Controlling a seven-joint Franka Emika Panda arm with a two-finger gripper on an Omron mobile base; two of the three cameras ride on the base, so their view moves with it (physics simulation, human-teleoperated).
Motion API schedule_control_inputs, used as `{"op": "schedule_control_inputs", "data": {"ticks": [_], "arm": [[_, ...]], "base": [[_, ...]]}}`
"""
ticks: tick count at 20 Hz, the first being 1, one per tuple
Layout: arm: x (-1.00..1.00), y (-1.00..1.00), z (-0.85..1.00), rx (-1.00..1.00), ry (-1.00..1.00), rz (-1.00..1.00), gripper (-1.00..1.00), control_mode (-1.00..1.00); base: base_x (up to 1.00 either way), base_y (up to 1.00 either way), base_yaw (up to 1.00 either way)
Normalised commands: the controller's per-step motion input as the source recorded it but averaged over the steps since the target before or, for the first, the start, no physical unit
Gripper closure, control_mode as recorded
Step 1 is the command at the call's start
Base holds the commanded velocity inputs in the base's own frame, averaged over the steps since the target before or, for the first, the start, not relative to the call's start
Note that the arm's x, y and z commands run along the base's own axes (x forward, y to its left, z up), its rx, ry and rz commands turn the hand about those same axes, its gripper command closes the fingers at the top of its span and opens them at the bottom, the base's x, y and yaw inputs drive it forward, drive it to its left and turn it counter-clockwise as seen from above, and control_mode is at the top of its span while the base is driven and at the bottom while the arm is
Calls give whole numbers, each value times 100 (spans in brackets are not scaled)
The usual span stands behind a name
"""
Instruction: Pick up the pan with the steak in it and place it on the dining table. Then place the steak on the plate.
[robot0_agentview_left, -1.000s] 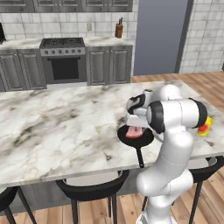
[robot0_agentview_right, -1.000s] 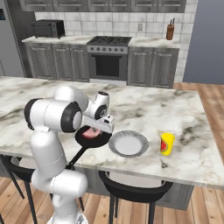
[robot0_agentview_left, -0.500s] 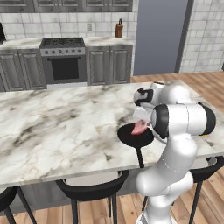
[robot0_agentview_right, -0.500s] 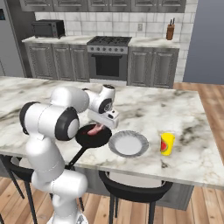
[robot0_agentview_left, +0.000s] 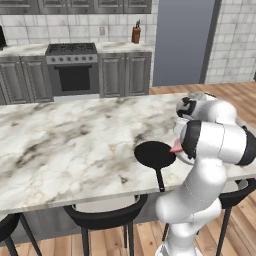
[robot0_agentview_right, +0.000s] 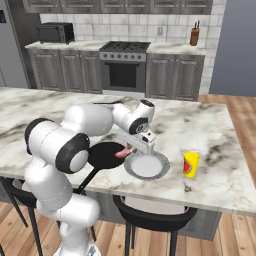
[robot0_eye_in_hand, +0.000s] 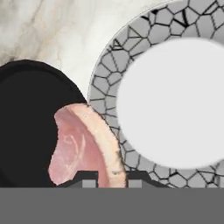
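The black pan (robot0_agentview_right: 104, 155) lies on the dining table (robot0_agentview_right: 220, 125) near its front edge, its handle pointing off the edge. It looks bare inside from the left base view, pan (robot0_agentview_left: 155, 154). My gripper (robot0_agentview_right: 130, 148) is shut on the pink steak (robot0_agentview_right: 123, 151), which hangs between the pan's right rim and the pale plate (robot0_agentview_right: 147, 165). In the hand view the steak (robot0_eye_in_hand: 85, 146) sits between my fingertips (robot0_eye_in_hand: 89, 177), over the pan (robot0_eye_in_hand: 26, 127) edge and beside the plate (robot0_eye_in_hand: 168, 103). From the left, a pink tip of steak (robot0_agentview_left: 176, 146) pokes out beside my forearm.
A yellow cup (robot0_agentview_right: 190, 164) stands on the table just right of the plate. Black stools (robot0_agentview_left: 102, 215) line the near edge. A stove (robot0_agentview_left: 72, 65) and grey cabinets run along the far wall. The table's left half (robot0_agentview_left: 65, 145) is bare marble.
The gripper has shut on the steak, lifted it out of the pan and carried it right, toward the plate. The pan has stayed where it was.
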Motion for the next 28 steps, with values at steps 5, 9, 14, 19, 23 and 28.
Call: {"op": "schedule_control_inputs", "data": {"ticks": [5, 9, 14, 19, 23, 28], "arm": [[-13, -75, 0, 9, -2, -4, 100, -100], [0, -19, -4, 1, -1, -1, 100, -100], [0, -19, -25, 0, 0, 0, 100, -100], [0, -14, -21, 2, -2, 0, 100, -100], [2, 0, 0, 0, 0, 0, -100, -100], [10, -3, 18, 3, 0, -3, -100, -100]], "base": [[0, 0, 0], [0, 0, 0], [0, 0, 0], [0, 0, 0], [0, 0, 0], [0, 0, 0]]}}
